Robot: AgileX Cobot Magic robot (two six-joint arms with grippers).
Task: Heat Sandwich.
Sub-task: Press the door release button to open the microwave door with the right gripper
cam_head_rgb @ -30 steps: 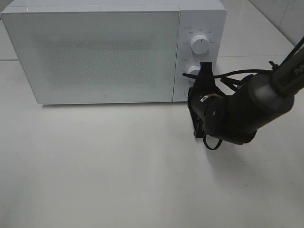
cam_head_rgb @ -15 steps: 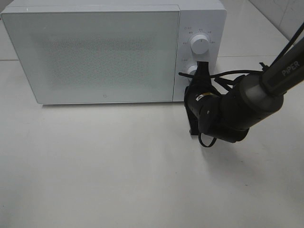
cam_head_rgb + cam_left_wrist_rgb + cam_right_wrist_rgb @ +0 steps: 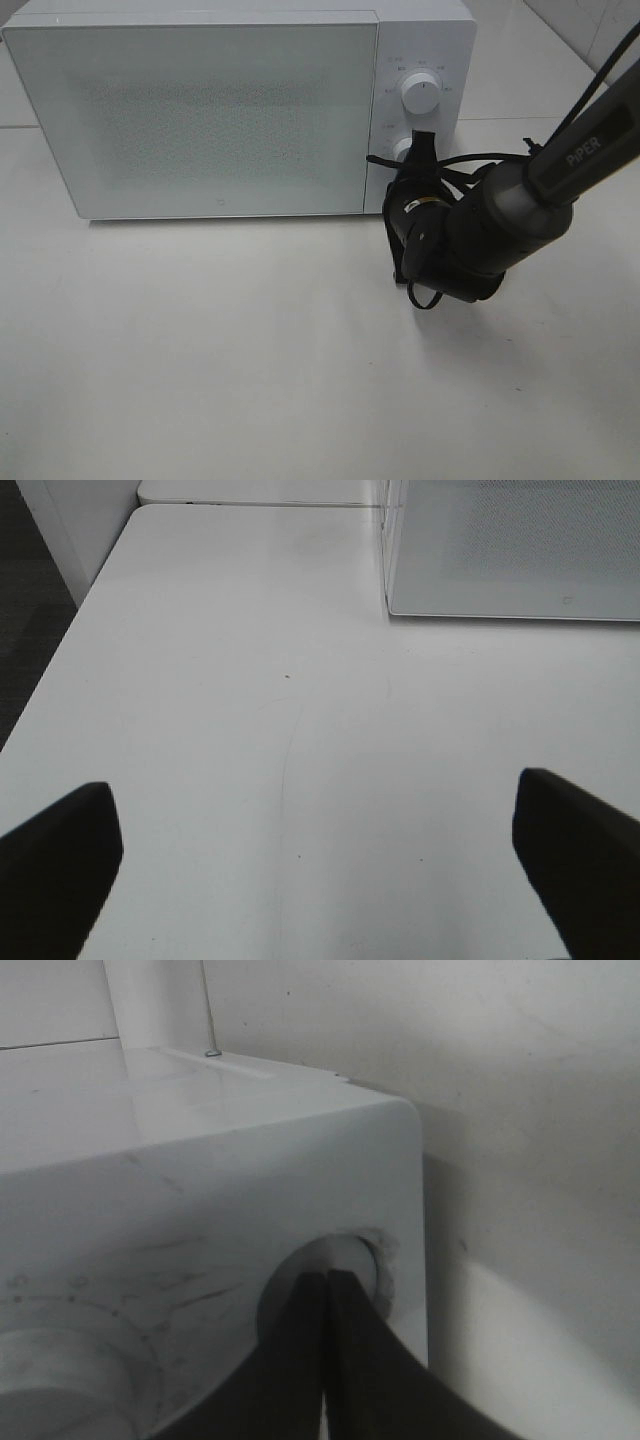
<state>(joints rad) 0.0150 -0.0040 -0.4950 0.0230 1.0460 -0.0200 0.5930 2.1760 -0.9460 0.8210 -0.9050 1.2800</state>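
Right end effector pressed together, tip on round button of microwave — push straight, centred, no slipping — left end effector spread

The right arm is a thick round tube, dark grey to black, with a matte surface. White letters PiPER stand on the link at the right, and a small pale label on the wrist. Thin black cables run along it; one hangs in a small loop. The left gripper has blunt black tips, the right gripper narrow ones.
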